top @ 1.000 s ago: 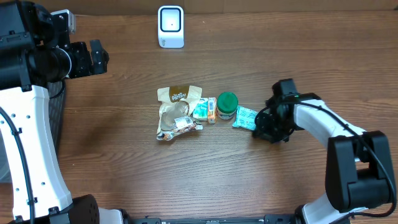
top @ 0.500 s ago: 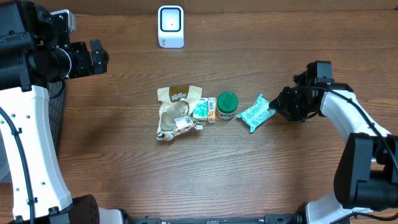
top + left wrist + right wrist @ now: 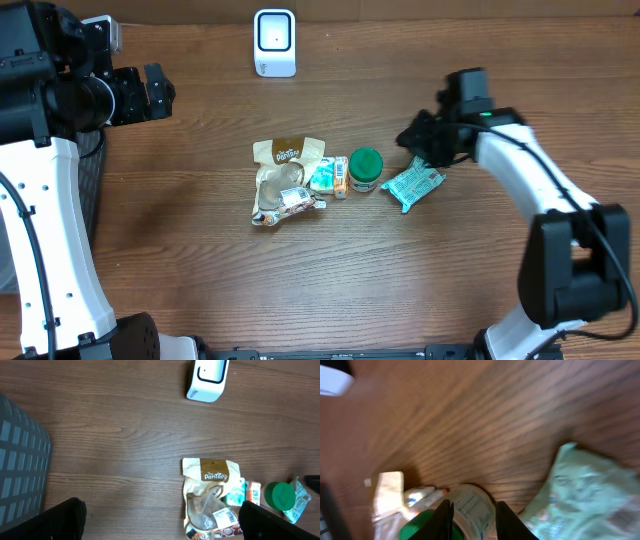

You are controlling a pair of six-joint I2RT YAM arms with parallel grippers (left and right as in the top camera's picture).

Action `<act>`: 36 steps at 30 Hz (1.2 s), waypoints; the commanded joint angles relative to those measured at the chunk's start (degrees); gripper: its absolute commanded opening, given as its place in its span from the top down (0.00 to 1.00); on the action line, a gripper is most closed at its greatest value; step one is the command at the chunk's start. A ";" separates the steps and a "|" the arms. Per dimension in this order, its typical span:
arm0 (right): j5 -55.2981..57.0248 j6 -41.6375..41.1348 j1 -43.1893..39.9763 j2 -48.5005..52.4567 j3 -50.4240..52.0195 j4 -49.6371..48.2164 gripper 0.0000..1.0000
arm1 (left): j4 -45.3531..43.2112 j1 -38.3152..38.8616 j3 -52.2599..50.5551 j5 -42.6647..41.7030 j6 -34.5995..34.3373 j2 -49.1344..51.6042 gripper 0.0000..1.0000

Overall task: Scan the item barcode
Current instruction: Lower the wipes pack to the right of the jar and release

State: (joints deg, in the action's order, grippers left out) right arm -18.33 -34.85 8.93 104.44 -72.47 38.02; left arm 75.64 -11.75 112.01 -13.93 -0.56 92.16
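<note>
Overhead: my right gripper (image 3: 425, 140) has swung off the teal packet (image 3: 412, 186), which is left lying near the green-lidded jar (image 3: 365, 168) (scanner (image 3: 274, 42) well apart).
Left wrist: my left gripper (image 3: 162, 522) is spread wide and empty.
Right wrist: jaws narrowly parted, pinching nothing; a regrasp looks needed.
</note>
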 commanded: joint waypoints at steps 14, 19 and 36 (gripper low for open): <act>8.09 -10.82 6.36 3.06 1.20 6.29 0.74 | 0.00 -0.24 0.44 -0.50 -0.74 0.04 0.01; 7.39 -6.05 7.37 3.06 2.08 10.29 0.74 | 0.02 -0.24 0.44 -0.50 -0.74 0.02 0.01; 5.70 15.87 -7.65 2.58 -10.36 24.17 0.59 | 0.00 -0.24 0.46 -0.50 -0.74 0.02 0.00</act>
State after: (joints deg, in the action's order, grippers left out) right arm -8.78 -23.68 4.10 107.70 -75.37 60.49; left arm 75.64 -11.75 112.01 -13.93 -0.56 92.16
